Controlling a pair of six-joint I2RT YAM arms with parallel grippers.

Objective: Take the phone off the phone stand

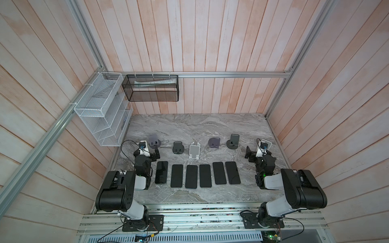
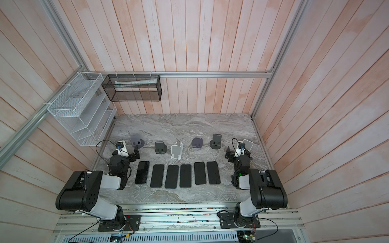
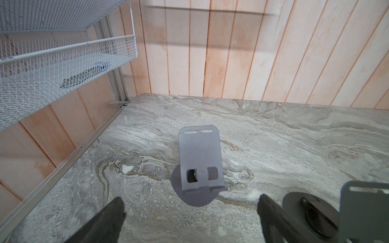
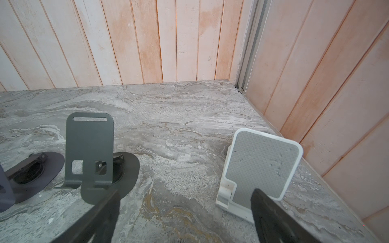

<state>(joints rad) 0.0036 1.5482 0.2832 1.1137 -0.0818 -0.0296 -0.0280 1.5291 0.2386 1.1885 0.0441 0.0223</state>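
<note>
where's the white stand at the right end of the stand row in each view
In a top view: white stand, right end of the stand row.
In a top view: same spot.
Left wrist: not in it.
Right wrist: in it, the pale textured plate.
Shared landmark: the dark grey stand beside it.

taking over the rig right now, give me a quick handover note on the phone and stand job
Grippers: both open and empty. The left gripper is by a grey stand; the right gripper is near a dark stand and a white stand.
Things: six phones lie flat in a row on the table, in front of the stands.
Done: every stand in view is empty.
Left: no phone to lift that I can see.
</note>
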